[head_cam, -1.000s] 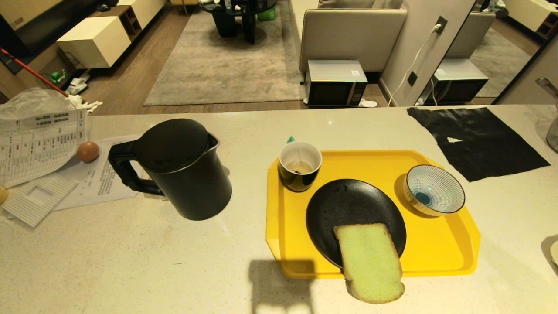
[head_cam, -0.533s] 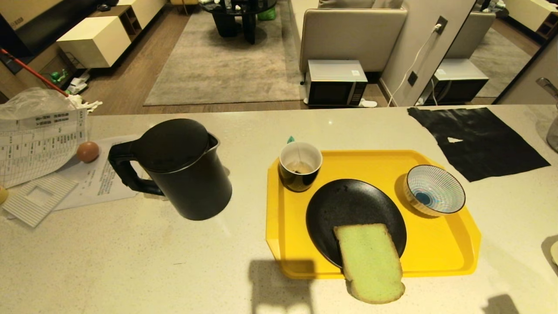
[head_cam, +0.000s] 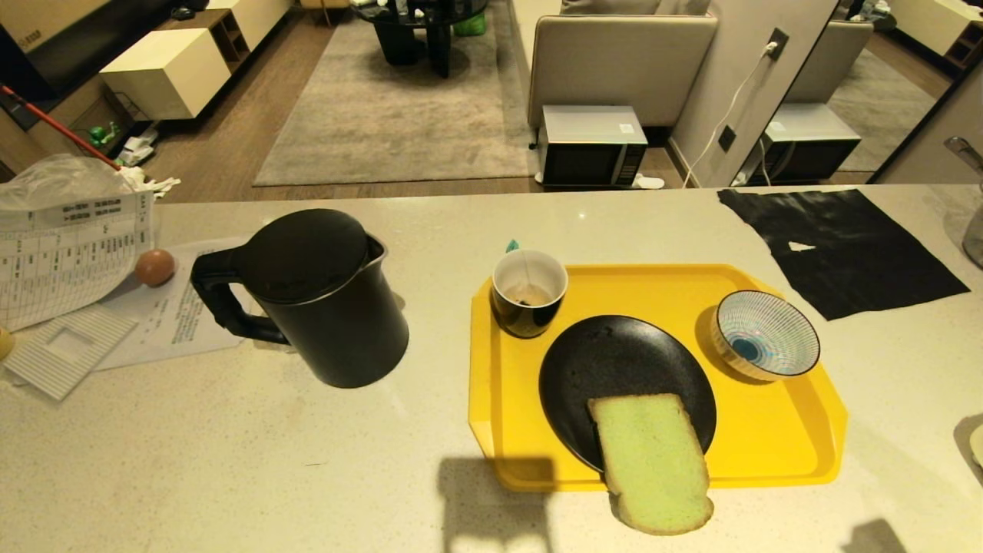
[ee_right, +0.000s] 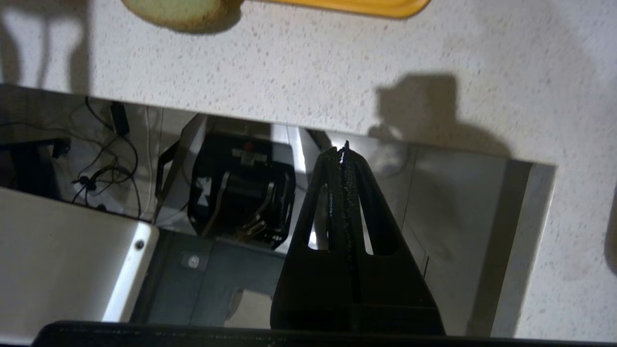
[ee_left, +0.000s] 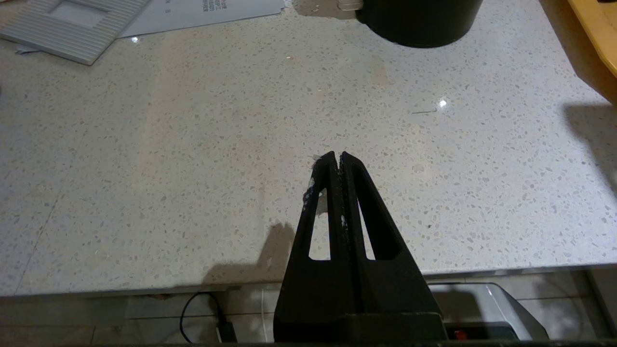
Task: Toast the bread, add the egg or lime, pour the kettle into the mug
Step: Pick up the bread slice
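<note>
The bread (head_cam: 653,459) lies half on a black plate (head_cam: 614,361), its near end hanging over the yellow tray (head_cam: 768,449) edge onto the tabletop (head_cam: 230,461); the mug (head_cam: 528,293) stands at the tray's far left corner; the kettle (head_cam: 319,296) stands left of the tray; an egg (head_cam: 155,267) rests by papers (head_cam: 69,253); the left end effector (ee_left: 336,161) is closed and empty above bare tabletop; the right end effector (ee_right: 341,152) is closed and empty off the tabletop's near edge.

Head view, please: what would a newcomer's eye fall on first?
The bright yellow plastic tray on the right of the pale speckled counter, bearing a matte black plate with a pale green slice of bread overhanging its near edge. To its left stands the tall matte-black kettle.
</note>
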Robot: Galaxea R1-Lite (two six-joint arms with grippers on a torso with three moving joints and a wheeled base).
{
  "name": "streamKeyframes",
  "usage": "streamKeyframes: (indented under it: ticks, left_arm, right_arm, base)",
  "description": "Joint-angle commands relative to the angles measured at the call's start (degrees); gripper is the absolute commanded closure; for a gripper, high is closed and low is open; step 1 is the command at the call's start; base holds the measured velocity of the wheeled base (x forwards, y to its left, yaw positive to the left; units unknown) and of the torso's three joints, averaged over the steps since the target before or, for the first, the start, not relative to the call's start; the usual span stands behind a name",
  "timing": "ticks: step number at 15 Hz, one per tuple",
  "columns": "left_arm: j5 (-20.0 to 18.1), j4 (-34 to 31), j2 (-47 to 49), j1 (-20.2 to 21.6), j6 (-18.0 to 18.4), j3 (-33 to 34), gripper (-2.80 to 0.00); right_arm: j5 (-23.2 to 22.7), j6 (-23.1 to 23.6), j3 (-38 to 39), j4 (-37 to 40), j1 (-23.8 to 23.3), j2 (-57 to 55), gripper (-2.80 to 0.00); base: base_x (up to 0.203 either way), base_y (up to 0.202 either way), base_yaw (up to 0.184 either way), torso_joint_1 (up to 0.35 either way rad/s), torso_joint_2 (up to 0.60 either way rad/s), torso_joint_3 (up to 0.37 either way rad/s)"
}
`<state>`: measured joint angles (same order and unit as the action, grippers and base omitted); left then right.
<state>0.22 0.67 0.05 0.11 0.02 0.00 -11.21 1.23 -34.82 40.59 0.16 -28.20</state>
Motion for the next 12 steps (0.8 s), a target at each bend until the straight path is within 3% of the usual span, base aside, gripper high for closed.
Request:
streamKeyframes:
  ticks: [1, 4, 8, 12]
  left_arm:
    - [0.04, 0.03, 0.04, 0.04, -0.02, 0.0, 0.0]
    - [0.04, 0.03, 0.04, -0.02, -0.02, 0.0, 0.0]
    - [-0.04, 0.03, 0.04, -0.02, -0.02, 0.0, 0.0]
    - [0.04, 0.03, 0.04, -0.02, -0.02, 0.0, 0.0]
  right_arm:
    - [-2.46, -0.29, -2.04, 6.76, 0.04, 2.58, 0.0]
    - [-7.64, -3.32, -7.04, 15.86, -0.01, 3.95, 0.0]
    - [-19.4, -6.76, -10.05, 16.68, 0.02, -4.0, 0.0]
    - [-21.09, -4.46, -8.81, 14.85, 0.09, -14.02, 0.0]
  base:
    - [0.0, 0.0, 0.0, 0.0, 0.0, 0.0]
    - [0.0, 0.0, 0.0, 0.0, 0.0, 0.0]
    - [0.0, 0.0, 0.0, 0.0, 0.0, 0.0]
    - [0.0, 0.0, 0.0, 0.0, 0.0, 0.0]
